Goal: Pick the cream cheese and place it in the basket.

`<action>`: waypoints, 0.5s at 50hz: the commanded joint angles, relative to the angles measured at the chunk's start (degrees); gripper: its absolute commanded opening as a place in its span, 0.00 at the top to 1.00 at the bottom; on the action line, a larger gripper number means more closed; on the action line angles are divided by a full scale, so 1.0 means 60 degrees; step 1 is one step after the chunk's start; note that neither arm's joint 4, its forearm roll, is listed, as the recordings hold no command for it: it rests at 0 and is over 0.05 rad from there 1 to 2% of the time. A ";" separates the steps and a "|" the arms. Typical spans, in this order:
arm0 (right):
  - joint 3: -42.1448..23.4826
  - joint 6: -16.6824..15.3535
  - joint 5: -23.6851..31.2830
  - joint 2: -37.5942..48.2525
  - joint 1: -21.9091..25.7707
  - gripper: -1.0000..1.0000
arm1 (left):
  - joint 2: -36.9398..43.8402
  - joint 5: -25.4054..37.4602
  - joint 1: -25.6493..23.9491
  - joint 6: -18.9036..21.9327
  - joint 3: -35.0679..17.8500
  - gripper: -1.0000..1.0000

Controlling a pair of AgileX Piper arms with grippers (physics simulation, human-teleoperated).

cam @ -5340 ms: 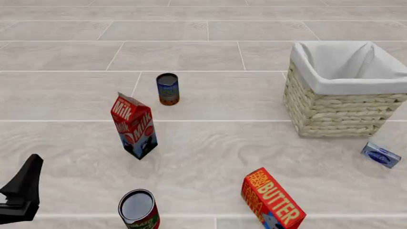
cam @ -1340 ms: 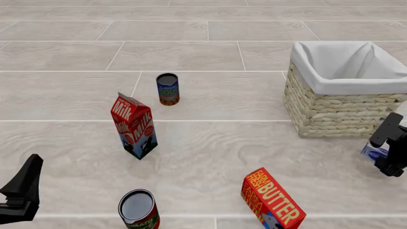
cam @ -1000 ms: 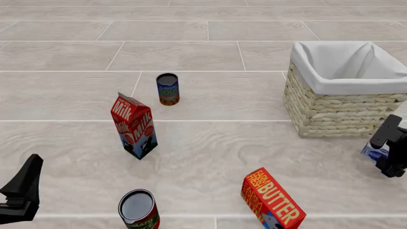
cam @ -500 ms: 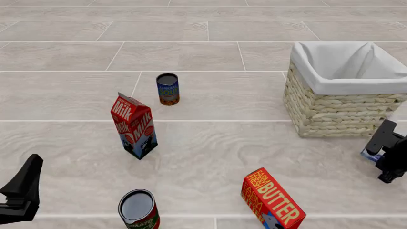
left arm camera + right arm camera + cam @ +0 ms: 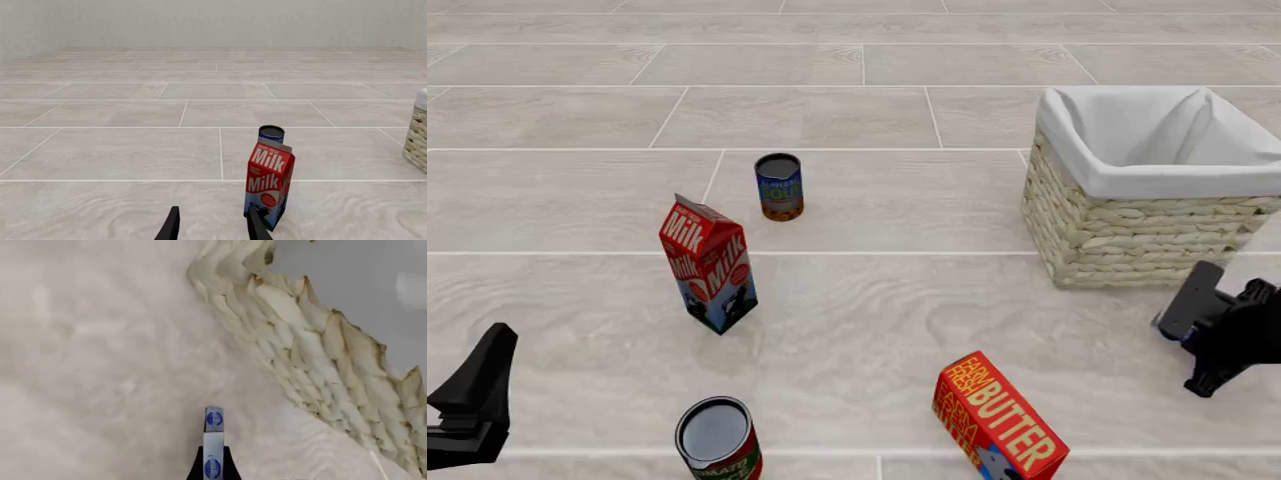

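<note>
Right end effector (image 5: pixel 1214 335) now sits a bit further from the big square cream wicker basket w/ white cloth lining (image 5: pixel 1148 185) than half a sec ago, and it's tilted over more. The small flat light-blue-and-white cream cheese box w/ dark blue oval marks (image 5: pixel 213 442) isn't lying on the floor (image 5: pixel 868 300) by the basket's near right corner any more: wrist cam shows it edge-on, pinched between the narrow dark fingers (image 5: pixel 195 471), floor blurred beyond it, so it looks lifted clear. In the front cam only a sliver of blue peeks out by the end effector, so height's hard to call. Reads as grasp done, carry phase starting; the box is just outside the basket's woven wall, below the rim, so next it needs up and over the cloth edge. Left end effector (image 5: pixel 212 225) hangs parted and empty, well away from the basket, near the red milk carton (image 5: pixel 710 265).
</note>
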 commanded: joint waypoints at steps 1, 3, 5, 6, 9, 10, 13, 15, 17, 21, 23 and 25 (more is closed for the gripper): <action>0.0869 0.0192 -0.0179 -0.1179 0.0506 1.00 | 0.0000 0.0000 0.0000 0.0000 0.0000 0.00; 0.1055 0.0163 -0.0218 -0.1341 0.0559 1.00 | 0.0000 0.0000 0.0000 0.0000 0.0000 0.00; 0.1292 0.0171 -0.0260 -0.1575 0.0631 1.00 | 0.0000 0.0000 0.0000 0.0000 0.0000 0.00; 0.1367 0.0221 -0.0252 -0.1692 0.0665 1.00 | 0.0000 0.0000 0.0000 0.0000 0.0000 0.00; 0.1672 0.0435 -0.0177 -0.2215 0.0883 1.00 | 0.0000 0.0000 0.0000 0.0000 0.0000 0.00; 0.1725 0.0499 -0.0119 -0.2354 0.0933 1.00 | 0.0000 0.0000 0.0000 0.0000 0.0000 0.00; 0.2177 0.0642 0.0009 -0.2910 0.1198 1.00 | 0.0000 0.0000 0.0000 0.0000 0.0000 0.00; 0.2284 0.0897 0.0146 -0.3285 0.1432 1.00 | 0.0000 0.0000 0.0000 0.0000 0.0000 0.00; 0.2451 0.1144 0.0387 -0.3727 0.1694 1.00 | 0.0000 0.0000 0.0000 0.0000 0.0000 0.00; 0.2774 0.1357 0.0736 -0.4685 0.1994 1.00 | 0.0000 0.0000 0.0000 0.0000 0.0000 0.00; 0.2837 0.1470 0.0905 -0.5019 0.2073 1.00 | 0.0000 0.0000 0.0000 0.0000 0.0000 0.00; 0.2882 0.1668 0.1123 -0.5374 0.2159 1.00 | 0.0000 0.0000 0.0000 0.0000 0.0000 0.00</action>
